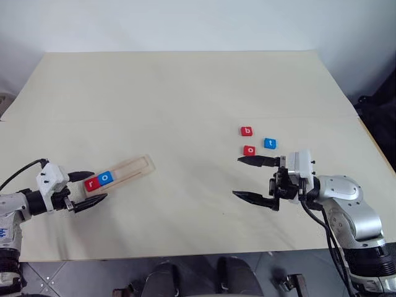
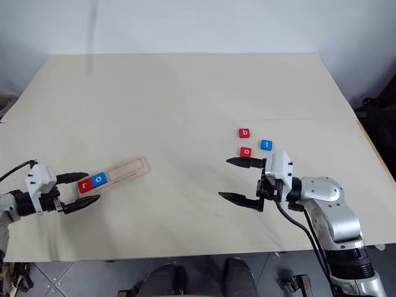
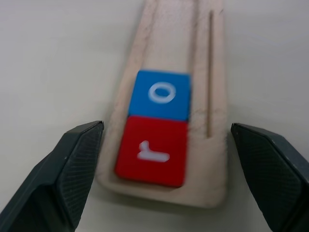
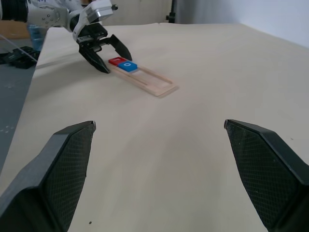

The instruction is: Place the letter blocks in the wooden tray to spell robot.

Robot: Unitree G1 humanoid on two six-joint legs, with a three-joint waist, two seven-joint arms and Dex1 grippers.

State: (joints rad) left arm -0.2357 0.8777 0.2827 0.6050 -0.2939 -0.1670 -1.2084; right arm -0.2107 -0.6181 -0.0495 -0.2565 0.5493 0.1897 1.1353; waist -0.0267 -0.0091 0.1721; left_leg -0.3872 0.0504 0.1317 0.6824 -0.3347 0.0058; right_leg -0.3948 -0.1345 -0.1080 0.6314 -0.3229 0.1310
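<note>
Already the wooden tray [image 1: 127, 171] lies on the left part of the worktop [image 1: 185, 93], with the red r block [image 1: 92, 183] and the blue o block [image 1: 106, 177] seated side by side at its near end. Wide open and empty, the left tool [image 1: 88, 189] straddles that end. Three blocks lie loose on the right: red b [image 1: 247, 131], blue t [image 1: 270, 143], red o [image 1: 249, 150]. Just beside the red o, the right tool [image 1: 249, 179] stands fully spread, holding nothing.
</note>
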